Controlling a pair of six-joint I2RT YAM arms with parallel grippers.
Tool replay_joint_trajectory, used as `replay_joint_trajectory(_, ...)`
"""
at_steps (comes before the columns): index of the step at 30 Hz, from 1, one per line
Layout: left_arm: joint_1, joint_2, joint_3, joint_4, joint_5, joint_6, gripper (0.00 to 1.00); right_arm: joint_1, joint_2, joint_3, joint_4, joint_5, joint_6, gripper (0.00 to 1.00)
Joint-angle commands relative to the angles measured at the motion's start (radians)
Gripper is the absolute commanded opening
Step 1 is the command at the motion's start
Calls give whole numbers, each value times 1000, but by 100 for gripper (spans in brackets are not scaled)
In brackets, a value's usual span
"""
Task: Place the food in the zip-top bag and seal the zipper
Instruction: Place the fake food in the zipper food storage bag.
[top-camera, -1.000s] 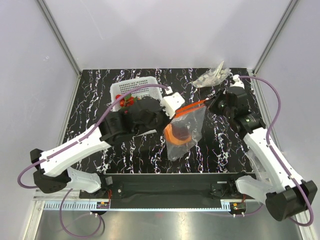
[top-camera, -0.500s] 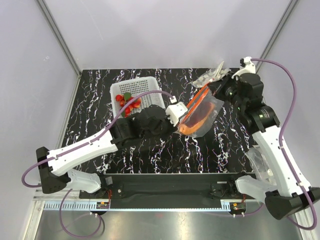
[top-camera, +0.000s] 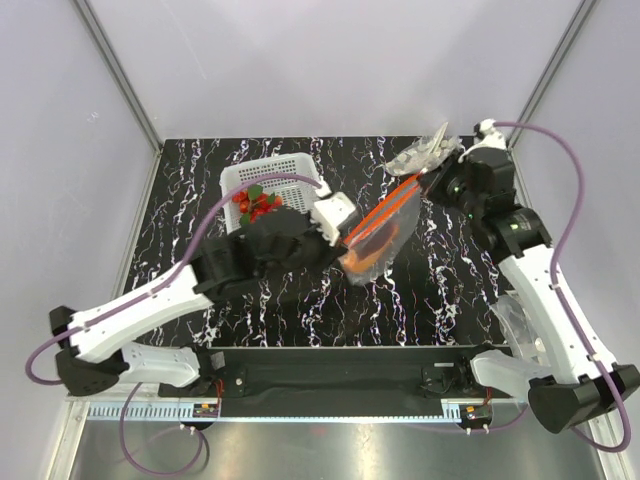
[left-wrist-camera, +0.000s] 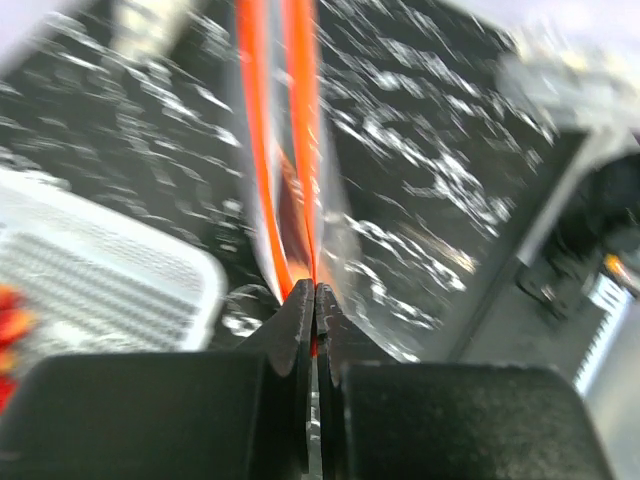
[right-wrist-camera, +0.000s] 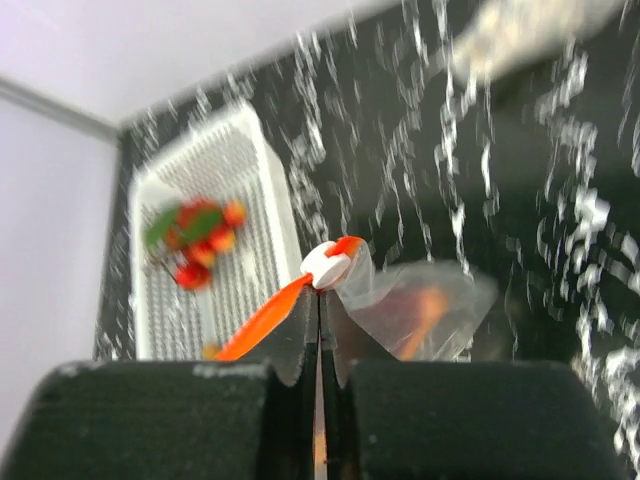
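The zip-top bag (top-camera: 384, 236) hangs stretched between my two grippers above the table. Its orange zipper (top-camera: 383, 211) runs diagonally from lower left to upper right. My left gripper (top-camera: 341, 236) is shut on the zipper's near end (left-wrist-camera: 312, 285). My right gripper (top-camera: 426, 186) is shut on the far end, just below a white slider (right-wrist-camera: 326, 263). A longer red-orange piece (top-camera: 362, 257) lies inside the bag, and it also shows in the right wrist view (right-wrist-camera: 424, 312). Small red and green food pieces (top-camera: 255, 203) sit in the white basket (top-camera: 290, 166).
A greyish clear plastic wad (top-camera: 424, 155) lies at the far right of the table, close behind my right gripper. Another clear plastic piece (top-camera: 518, 322) lies by the right arm's base. The basket (right-wrist-camera: 262, 182) stands left of the bag.
The right gripper rose. The left gripper shifted with the bag. The zipper now runs taut and diagonal between them, and the bag hangs narrower.
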Motion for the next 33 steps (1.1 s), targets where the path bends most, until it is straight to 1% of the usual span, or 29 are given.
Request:
replay_joint_trajectory(1,-2,90,34,16,194,-78,0,-26,-23,141,38,130,-77,0)
replay_joint_trajectory(3,-2,89,56,6,200,-82,0,-26,-12,134,43,93,-72,0)
replay_joint_trajectory(4,0,77,45,31,188,-101,0,-26,-2,123,38,82,-66,0)
replay_joint_trajectory(6,3,39,-30,75,198,-137,0,-26,56,94,6,62,-67,0)
replay_joint_trajectory(7,3,39,-57,132,223,-152,0,-26,78,94,-9,62,-73,0)
replay_joint_trajectory(8,3,57,-120,161,290,-173,0,-26,103,101,-24,64,-84,0)
replay_joint_trajectory(9,3,77,-149,193,325,-195,0,-26,145,107,-46,67,-86,0)
replay_joint_trajectory(11,3,139,-208,301,414,-270,0,-26,182,123,-51,67,-93,0)
replay_joint_trajectory(13,3,167,-277,389,450,-330,0,-26,225,127,-40,56,-92,0)
replay_joint_trajectory(14,3,178,-292,407,453,-342,0,-26,238,130,-29,20,-96,3)
replay_joint_trajectory(15,3,181,-310,419,447,-347,0,-26,259,130,-9,-5,-101,9)
replay_joint_trajectory(16,3,178,-315,421,436,-345,0,-26,265,135,0,-34,-107,29)
replay_joint_trajectory(19,3,155,-334,416,366,-324,0,-26,275,143,8,-128,-121,56)
replay_joint_trajectory(22,3,131,-344,411,330,-296,0,-21,268,164,-40,-152,-123,62)
replay_joint_trajectory(23,3,120,-347,413,305,-290,0,-17,264,172,-82,-168,-132,66)
replay_joint_trajectory(25,3,94,-354,419,285,-275,0,-2,255,187,-126,-165,-141,68)
replay_joint_trajectory(28,3,63,-358,415,260,-249,0,83,238,204,-222,-104,-173,68)
replay_joint_trajectory(30,3,52,-358,404,249,-232,0,164,239,216,-258,-68,-181,65)
replay_joint_trajectory(32,3,36,-361,398,237,-223,0,198,242,224,-291,-67,-182,62)
replay_joint_trajectory(33,3,31,-364,401,235,-218,0,222,239,224,-296,-65,-181,59)
